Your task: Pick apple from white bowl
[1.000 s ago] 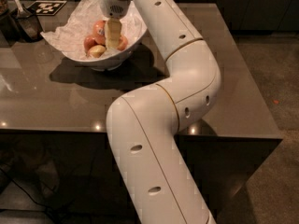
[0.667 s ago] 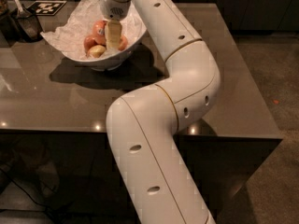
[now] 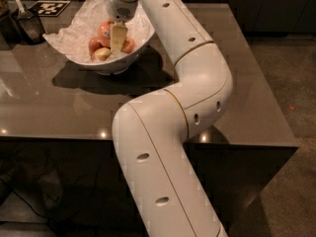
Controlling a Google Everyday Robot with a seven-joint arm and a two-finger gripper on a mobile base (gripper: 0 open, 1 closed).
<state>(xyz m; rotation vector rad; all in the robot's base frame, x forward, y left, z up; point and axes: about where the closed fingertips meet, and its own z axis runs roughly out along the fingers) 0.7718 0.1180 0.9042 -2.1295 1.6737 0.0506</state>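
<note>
The white bowl (image 3: pixel 114 66) stands at the back left of the dark table, lined with crumpled white paper (image 3: pixel 69 37). Inside lie the large red-orange apple (image 3: pixel 104 29), two smaller red apples (image 3: pixel 94 45) (image 3: pixel 130 46) and a small yellowish fruit (image 3: pixel 102 54). My gripper (image 3: pixel 117 39) reaches down into the bowl among the fruit, just right of the large apple and partly covering it. I cannot tell whether it touches any fruit. No sticker shows on the apple.
A dark container with a utensil (image 3: pixel 25 22) stands at the table's far left. A black-and-white marker tag (image 3: pixel 50 7) lies behind the bowl. My arm's elbow (image 3: pixel 197 88) hangs over the table's right half. The table's front edge (image 3: pixel 59 138) is close.
</note>
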